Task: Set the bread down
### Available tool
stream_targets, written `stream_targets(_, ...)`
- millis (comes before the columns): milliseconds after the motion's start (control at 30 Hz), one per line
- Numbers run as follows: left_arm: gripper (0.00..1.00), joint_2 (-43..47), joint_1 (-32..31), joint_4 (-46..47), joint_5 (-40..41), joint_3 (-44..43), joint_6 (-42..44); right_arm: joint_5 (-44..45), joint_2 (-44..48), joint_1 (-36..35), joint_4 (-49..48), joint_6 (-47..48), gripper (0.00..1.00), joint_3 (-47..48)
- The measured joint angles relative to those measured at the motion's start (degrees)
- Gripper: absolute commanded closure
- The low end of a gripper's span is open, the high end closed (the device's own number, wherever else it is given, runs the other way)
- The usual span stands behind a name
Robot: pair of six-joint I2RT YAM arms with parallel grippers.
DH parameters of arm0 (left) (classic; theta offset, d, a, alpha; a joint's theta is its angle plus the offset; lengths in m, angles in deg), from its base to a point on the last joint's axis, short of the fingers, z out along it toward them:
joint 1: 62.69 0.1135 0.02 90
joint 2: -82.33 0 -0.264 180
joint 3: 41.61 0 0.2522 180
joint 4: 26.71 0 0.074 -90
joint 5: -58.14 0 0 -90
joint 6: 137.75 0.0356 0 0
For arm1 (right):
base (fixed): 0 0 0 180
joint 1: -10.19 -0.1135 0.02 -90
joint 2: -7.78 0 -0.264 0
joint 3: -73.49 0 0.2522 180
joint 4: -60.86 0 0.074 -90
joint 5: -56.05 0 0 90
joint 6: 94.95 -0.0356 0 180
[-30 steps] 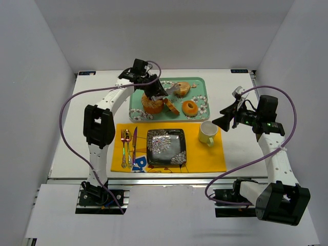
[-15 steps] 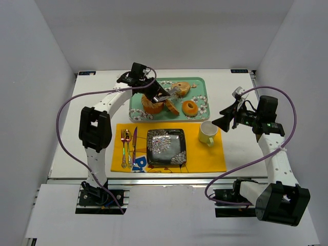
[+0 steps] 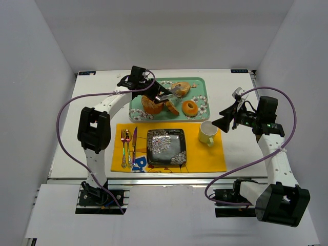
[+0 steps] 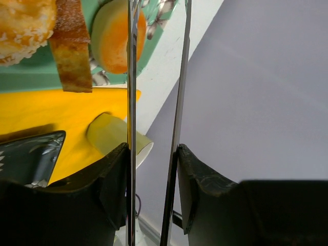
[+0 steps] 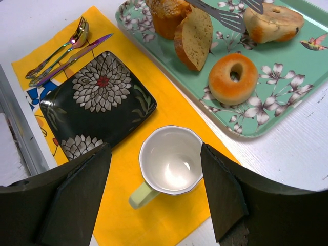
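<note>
A white table (image 3: 230,154) walled by plain grey panels carries a yellow placemat (image 3: 205,156) and a mint floral tray (image 3: 201,83). The pale, round bread (image 5: 271,21) lies at the tray's far end, the left gripper (image 3: 170,94) beside it, fingers slightly parted, holding silver tongs. Right gripper (image 3: 225,120) hangs spread above the glossy cup (image 5: 169,165)

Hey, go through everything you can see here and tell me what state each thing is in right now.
bread: on the tray, not gripped
tray: holds all the pastries
black plate: empty
cup: upright, empty
left gripper: holding silver tongs, reaching toward the bread
right gripper: open, holding nothing
</note>
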Motion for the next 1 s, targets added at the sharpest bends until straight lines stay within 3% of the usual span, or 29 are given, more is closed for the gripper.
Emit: stream_targets(1000, 0.46, -1.1, 0.0, 5.7, -0.6, 1.4, -5.8, 0.0, 0.0, 0.4, 0.0, 0.2, 0.24, 0.0)
